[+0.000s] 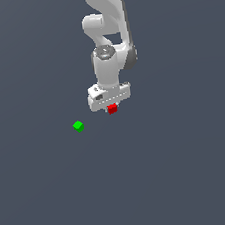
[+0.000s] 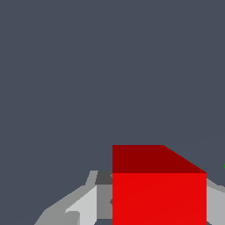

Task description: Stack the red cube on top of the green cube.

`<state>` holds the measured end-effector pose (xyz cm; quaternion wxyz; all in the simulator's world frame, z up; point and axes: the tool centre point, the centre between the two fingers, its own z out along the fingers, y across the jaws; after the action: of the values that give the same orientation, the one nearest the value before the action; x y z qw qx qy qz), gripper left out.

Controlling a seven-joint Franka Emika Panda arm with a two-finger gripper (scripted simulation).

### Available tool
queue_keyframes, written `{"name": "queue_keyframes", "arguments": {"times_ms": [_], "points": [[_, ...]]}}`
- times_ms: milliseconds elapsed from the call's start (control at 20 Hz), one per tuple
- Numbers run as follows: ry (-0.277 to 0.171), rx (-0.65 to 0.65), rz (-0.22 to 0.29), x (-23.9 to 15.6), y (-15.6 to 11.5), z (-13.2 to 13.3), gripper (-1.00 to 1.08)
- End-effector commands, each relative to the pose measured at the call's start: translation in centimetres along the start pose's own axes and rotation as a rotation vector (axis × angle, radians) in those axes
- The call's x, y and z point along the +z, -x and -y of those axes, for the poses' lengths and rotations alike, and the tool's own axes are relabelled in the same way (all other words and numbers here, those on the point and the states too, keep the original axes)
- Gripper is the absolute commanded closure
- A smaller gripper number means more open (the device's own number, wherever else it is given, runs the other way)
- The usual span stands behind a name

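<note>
While clamped between the fingers of the gripper [image 1: 112, 107], red cube [image 1: 112, 108] near frame centre of the exterior view, green cube [image 1: 78, 126] apart at lower left on the grey floor [image 1: 181, 176].

Seen from the wrist: red cube [image 2: 159, 193] filling the lower right, pinched by pale fingers [image 2: 83, 206]; green cube barely a speck at the right edge. Risks, by judgement: slipping from the grip in transit, or an off-centre release toppling the tiny stack.
</note>
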<state>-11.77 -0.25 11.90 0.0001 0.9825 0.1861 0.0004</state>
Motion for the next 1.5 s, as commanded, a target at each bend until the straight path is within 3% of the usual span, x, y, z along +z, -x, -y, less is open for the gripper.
{"name": "queue_keyframes", "arguments": {"times_ms": [0, 450, 1100, 1450], "points": [[0.0, 0.0, 0.0, 0.0, 0.0, 0.0, 1.08], [0.0, 0.0, 0.001, 1.0, 1.0, -3.2, 1.08], [0.001, 0.0, 0.001, 4.5, 4.1, -14.6, 1.08], [0.0, 0.0, 0.001, 5.5, 4.9, -18.2, 1.08]]}}
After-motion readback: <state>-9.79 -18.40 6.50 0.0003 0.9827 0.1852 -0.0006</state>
